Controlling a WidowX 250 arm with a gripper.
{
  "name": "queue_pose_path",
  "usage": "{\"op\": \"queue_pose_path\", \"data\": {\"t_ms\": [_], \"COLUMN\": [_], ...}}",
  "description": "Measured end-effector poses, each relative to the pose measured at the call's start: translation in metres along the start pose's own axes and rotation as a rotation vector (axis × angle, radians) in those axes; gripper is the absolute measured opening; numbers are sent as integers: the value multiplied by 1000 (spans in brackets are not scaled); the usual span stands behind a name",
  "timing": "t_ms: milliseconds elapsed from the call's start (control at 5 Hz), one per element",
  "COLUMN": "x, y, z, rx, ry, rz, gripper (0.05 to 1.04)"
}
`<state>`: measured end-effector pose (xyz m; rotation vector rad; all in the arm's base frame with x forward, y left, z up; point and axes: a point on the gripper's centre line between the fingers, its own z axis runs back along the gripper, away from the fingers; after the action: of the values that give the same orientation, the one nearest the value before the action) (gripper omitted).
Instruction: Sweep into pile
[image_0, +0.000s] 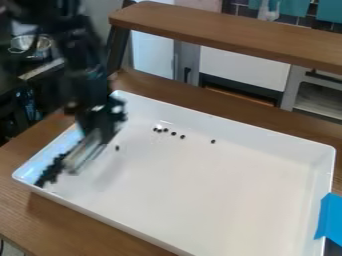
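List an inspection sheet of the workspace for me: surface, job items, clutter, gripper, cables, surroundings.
Surface: brown tabletop under a white, raised-rim tray.
Job items: dark bits gathered in a band along the tray's left side; loose dark bits spread near the far wall, one more nearer the band.
Clutter: a blue patch over the tray's right rim.
Gripper: over the tray's left part, with a pale, flat piece at its lower end, beside the band.
Cables: nothing seen for certain.
Surroundings: raised wooden shelf behind the tray; metal bowl at upper left.
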<state>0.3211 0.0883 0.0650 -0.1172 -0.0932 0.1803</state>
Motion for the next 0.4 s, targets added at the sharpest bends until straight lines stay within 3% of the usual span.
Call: {"op": "queue_pose_path", "data": {"t_ms": [200, 400], "x": [9, 13], "y": [-46, -89], "z": [23, 26], "rx": [-55, -80], "ry": [8, 5], "rz": [-1, -44], "gripper": [375, 375]}}
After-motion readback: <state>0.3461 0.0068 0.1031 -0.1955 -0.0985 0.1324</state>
